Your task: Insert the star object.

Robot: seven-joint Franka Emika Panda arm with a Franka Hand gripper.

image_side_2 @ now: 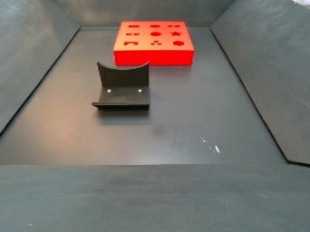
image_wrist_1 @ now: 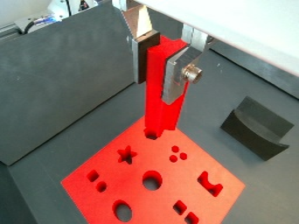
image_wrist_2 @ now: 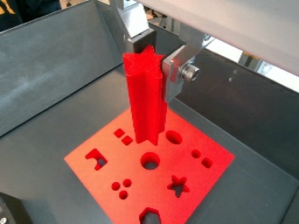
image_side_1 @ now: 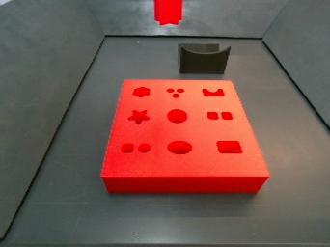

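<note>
The two-finger silver gripper [image_wrist_1: 163,54] clenched the slim bright red star peg [image_wrist_2: 145,101] upright, high above the flat red holed board [image_side_1: 180,164]; not yet lined up with its star hole [image_side_1: 138,118].

No readable text, label or number shows anywhere.

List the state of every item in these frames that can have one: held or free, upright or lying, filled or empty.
pincer: shut on the star object, high above the board.
star object: held upright, not yet inserted.
red board: flat on the floor, every visible hole empty, star hole included.
dark curved holder: on the floor, empty, apart from the board.
</note>
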